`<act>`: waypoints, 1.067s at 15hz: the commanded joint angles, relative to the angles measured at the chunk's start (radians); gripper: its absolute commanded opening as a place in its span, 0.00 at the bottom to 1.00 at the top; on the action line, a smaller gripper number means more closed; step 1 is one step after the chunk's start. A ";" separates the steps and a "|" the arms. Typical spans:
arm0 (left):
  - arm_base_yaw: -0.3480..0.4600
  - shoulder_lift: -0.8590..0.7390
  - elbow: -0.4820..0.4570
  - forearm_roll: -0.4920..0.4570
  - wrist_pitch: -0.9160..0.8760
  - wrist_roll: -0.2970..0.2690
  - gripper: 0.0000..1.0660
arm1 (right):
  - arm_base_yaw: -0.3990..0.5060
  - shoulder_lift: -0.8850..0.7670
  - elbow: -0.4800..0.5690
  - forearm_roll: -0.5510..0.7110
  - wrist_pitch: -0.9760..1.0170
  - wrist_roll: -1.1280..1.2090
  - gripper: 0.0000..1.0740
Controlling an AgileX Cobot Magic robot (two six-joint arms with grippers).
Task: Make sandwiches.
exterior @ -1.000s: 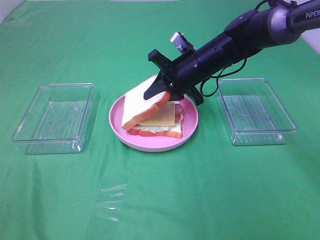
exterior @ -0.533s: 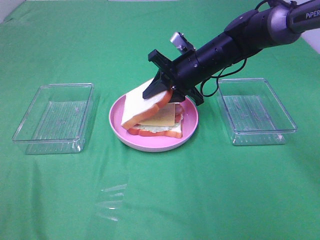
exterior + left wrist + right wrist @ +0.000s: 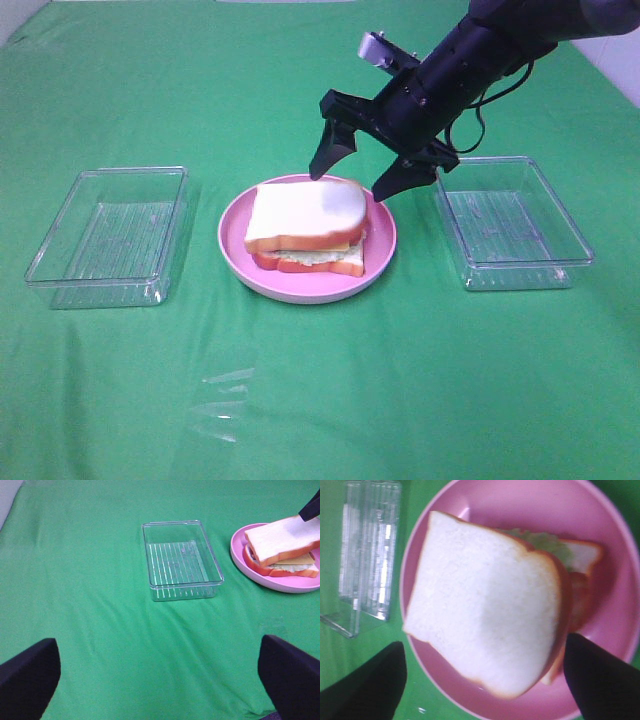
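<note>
A sandwich lies on the round pink plate (image 3: 300, 288), with a white bread slice flat on top and cheese, lettuce and a second slice under it. My right gripper (image 3: 353, 177) hangs open just above the plate's far rim and touches nothing. In the right wrist view the top slice (image 3: 485, 620) fills the space below the open right gripper (image 3: 482, 647). My left gripper (image 3: 160, 680) is open over bare cloth, well short of the sandwich (image 3: 282, 545) and its plate (image 3: 280, 582).
Two clear plastic trays stand on the green cloth, one left of the plate (image 3: 110, 235) and one right of it (image 3: 510, 220). The left tray (image 3: 181, 557) lies ahead of the left gripper. A crumpled clear film (image 3: 222, 400) lies near the front.
The right gripper opened and let go of the tilted top bread slice, which now lies flat on the stack. The gripper rose and pulled back from the plate.
</note>
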 commanded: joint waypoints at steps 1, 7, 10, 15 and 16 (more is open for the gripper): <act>-0.004 -0.019 0.002 -0.005 -0.009 -0.002 0.94 | 0.001 -0.057 -0.005 -0.171 0.016 0.107 0.78; -0.004 -0.019 0.002 -0.005 -0.009 -0.002 0.94 | -0.146 -0.185 -0.109 -0.378 0.154 0.126 0.78; -0.004 -0.019 0.002 -0.005 -0.009 -0.002 0.94 | -0.240 -0.194 -0.153 -0.559 0.167 0.197 0.78; -0.004 -0.019 0.002 -0.005 -0.009 -0.002 0.94 | -0.255 -0.265 -0.058 -0.587 0.396 0.200 0.77; -0.004 -0.019 0.002 -0.005 -0.009 -0.002 0.94 | -0.255 -0.341 0.031 -0.584 0.369 0.200 0.77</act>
